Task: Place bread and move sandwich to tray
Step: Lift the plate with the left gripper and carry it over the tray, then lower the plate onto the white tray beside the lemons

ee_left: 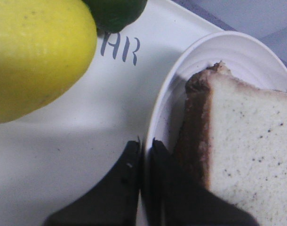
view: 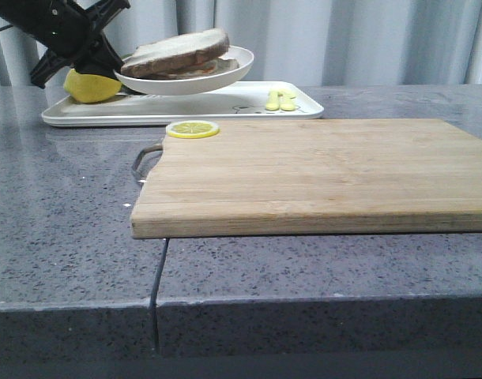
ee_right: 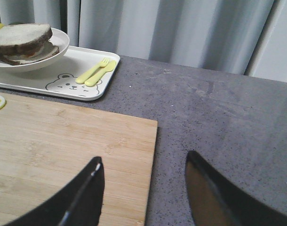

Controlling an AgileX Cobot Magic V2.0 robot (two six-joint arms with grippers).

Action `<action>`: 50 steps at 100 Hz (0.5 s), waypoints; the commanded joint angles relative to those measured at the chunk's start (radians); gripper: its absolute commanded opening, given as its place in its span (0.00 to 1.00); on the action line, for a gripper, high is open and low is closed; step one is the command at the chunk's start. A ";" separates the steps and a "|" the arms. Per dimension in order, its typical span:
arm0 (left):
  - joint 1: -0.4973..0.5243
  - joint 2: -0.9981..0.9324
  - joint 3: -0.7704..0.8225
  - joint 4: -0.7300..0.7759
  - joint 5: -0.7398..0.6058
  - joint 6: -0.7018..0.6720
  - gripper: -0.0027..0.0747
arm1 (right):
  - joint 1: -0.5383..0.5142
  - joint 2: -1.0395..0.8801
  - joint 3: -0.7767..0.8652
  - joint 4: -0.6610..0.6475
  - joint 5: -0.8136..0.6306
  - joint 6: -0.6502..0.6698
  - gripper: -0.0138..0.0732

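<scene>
Grey counter, left claw pinching plate rim, sandwich beside.

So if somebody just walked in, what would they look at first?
Probably the round white plate with the sandwich on it, held above the tray at the back left. The left end effector is pinched shut on the plate's rim. Next, the big wooden board in the middle, with a lemon slice at its back left corner, and the yellow lemon on the tray.

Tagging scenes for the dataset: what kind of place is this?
Probably a staged kitchen counter: speckled grey stone worktop, bamboo cutting board, white bear-print tray with a plated sandwich. Grey curtains suggest a lab mock-up.
</scene>
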 commanded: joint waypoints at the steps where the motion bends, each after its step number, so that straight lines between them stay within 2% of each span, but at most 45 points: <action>1: -0.002 -0.050 -0.046 -0.077 -0.035 -0.007 0.01 | -0.006 0.002 -0.026 -0.008 -0.075 0.000 0.63; 50: -0.004 -0.025 -0.051 -0.075 -0.046 -0.007 0.01 | -0.006 0.002 -0.026 -0.008 -0.073 0.000 0.63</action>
